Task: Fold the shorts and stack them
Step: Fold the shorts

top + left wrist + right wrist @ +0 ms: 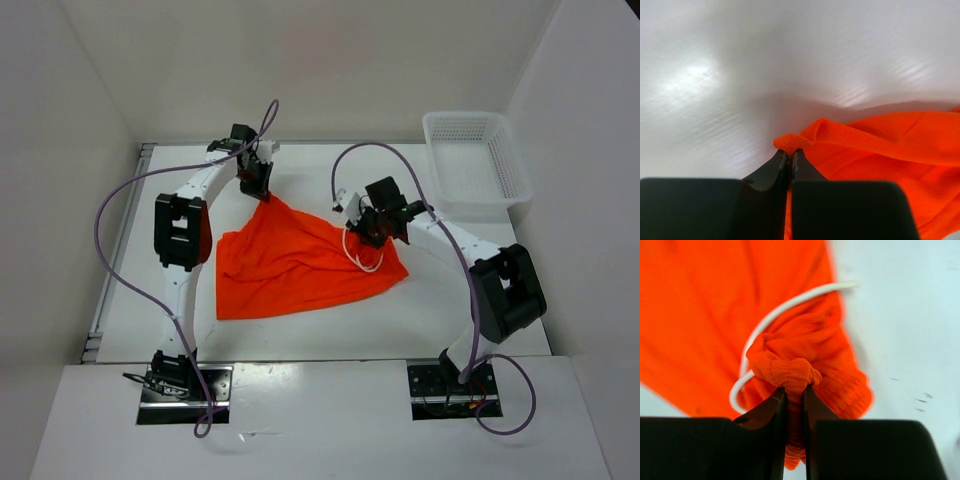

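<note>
One shorts [290,262], one basket [478,200], two arms [185,230] [500,285]

White table [300,335] carries shorts [290,265] and basket [470,117]

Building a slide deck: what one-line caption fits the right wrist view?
Right gripper shut on a bunched fold of the orange shorts, white drawstring looping behind.

Left arm [195,185] and right arm [445,235]: white links, blocky black joint housings, dark base plates [185,395] at lower frame. Purple cables [98,228] trail from each. Left gripper [790,157] and right gripper [795,395]: black tapered fingers [767,175].
</note>
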{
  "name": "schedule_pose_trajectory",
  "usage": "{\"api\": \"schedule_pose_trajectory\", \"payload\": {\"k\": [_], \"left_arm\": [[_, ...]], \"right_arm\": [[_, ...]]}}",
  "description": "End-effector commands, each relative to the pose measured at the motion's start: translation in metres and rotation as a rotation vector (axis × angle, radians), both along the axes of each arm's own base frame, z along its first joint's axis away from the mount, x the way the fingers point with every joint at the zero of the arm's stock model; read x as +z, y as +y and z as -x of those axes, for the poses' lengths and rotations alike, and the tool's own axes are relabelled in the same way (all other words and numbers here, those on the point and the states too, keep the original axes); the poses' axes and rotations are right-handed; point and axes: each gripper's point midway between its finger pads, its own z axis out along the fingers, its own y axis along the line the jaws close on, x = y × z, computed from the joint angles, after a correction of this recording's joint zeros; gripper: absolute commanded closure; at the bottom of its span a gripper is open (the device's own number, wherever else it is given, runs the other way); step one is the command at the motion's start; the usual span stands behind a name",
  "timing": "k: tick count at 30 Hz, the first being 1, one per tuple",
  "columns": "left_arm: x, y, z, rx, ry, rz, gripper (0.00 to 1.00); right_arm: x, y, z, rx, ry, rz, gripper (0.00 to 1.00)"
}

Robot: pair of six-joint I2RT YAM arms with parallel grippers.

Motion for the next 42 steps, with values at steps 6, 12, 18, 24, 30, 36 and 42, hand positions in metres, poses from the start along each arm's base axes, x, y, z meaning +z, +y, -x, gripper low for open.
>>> {"api": "schedule_pose_trajectory", "payload": {"k": [6, 12, 18, 24, 30, 36, 42], "left_arm": [[0.220, 0.037, -0.059, 0.181, -0.588, -0.133, 1.00], [0.269, 0.049, -0.045, 0.256, -0.697, -0.187, 1.00], [0.292, 0.065, -0.030, 0.314, -0.739, -0.228, 1.00], [0.206, 0.070, 0.027, 0.256, -0.522, -0.297, 1.00], [0.172, 0.082, 0.087, 0.234, -0.417, -0.350, 1.00], [0.166, 0.093, 0.130, 0.230, -0.375, -0.373, 1.00], [0.150, 0.097, 0.167, 0.203, -0.315, -0.371, 1.00]], "right_arm": [[0.082, -0.023, -0.110, -0.378, -0.218, -0.270, 1.00], [0.089, -0.020, -0.117, -0.465, -0.239, -0.353, 1.00], [0.103, -0.041, -0.128, -0.594, -0.316, -0.402, 1.00], [0.099, -0.035, -0.099, -0.439, -0.304, -0.379, 1.00], [0.074, -0.044, -0.067, -0.322, -0.285, -0.277, 1.00], [0.065, -0.049, -0.045, -0.220, -0.268, -0.207, 1.00], [0.066, -0.053, -0.021, -0.109, -0.239, -0.141, 1.00]]}}
